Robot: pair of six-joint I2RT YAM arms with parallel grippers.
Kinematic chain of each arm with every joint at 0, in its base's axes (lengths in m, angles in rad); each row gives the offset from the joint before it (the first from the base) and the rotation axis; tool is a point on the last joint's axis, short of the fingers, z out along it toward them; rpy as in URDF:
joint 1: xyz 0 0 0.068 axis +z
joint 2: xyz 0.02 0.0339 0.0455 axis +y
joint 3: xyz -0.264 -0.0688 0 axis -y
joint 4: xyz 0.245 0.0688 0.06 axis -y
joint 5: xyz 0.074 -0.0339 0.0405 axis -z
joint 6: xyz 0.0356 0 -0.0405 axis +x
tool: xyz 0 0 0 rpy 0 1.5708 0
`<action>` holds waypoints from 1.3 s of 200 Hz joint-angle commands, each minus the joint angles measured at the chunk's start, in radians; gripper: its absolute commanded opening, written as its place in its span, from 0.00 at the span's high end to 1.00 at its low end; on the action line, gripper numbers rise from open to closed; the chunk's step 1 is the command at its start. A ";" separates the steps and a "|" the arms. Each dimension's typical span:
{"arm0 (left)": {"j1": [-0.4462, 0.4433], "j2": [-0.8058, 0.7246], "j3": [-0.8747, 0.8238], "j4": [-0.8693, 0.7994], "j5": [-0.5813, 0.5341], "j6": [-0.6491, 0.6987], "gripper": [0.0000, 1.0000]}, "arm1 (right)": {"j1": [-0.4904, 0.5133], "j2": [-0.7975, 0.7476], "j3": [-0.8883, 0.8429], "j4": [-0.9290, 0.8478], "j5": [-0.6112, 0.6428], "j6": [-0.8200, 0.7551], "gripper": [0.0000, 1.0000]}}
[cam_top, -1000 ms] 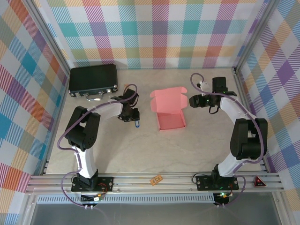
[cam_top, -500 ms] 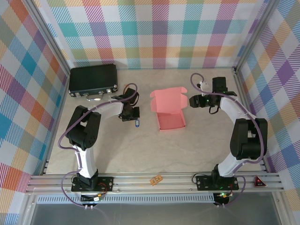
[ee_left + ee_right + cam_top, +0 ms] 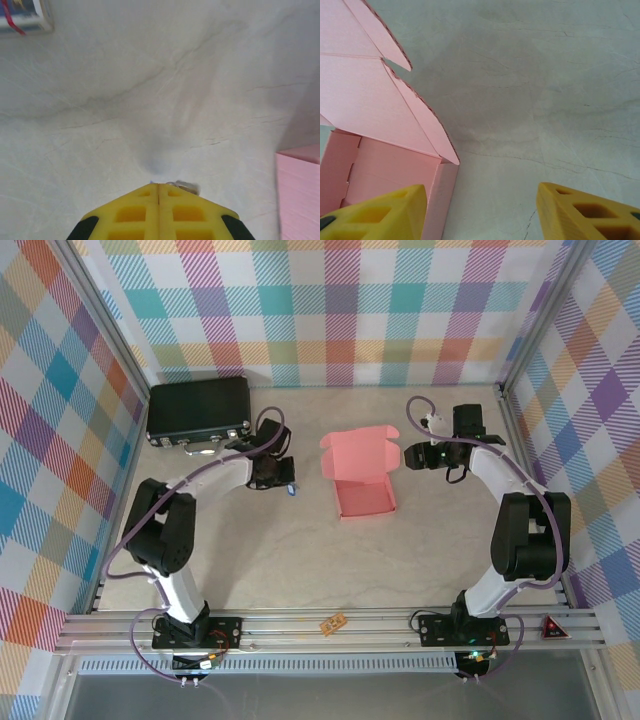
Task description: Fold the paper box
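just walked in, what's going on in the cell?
The left arm is moving while the right arm waits by the paper box, which sits mid-table with its base formed and its lid open at the far side. The right gripper is open at the box's right edge, one finger over the side wall and the other over bare table. The left gripper is shut, off to the box's left, apart from it. A small blue item lies at its tips; whether it is gripped is unclear.
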 commanded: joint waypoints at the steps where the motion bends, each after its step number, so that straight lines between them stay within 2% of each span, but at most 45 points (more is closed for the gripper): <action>1: -0.006 -0.064 -0.016 -0.038 -0.010 0.019 1.00 | -0.001 -0.030 -0.005 -0.005 0.003 0.016 0.40; 61: -0.062 -0.126 0.026 -0.083 -0.006 0.027 1.00 | -0.001 -0.023 -0.006 -0.001 0.016 0.022 0.40; 149: -0.185 -0.110 0.225 -0.207 -0.015 0.083 1.00 | -0.001 -0.024 -0.007 0.002 0.035 0.030 0.40; 218: -0.313 0.070 0.403 -0.160 0.076 0.063 1.00 | -0.001 -0.026 -0.005 0.006 0.054 0.043 0.40; 260: -0.345 0.202 0.468 -0.132 0.106 0.063 1.00 | -0.002 -0.032 -0.007 0.004 0.054 0.041 0.40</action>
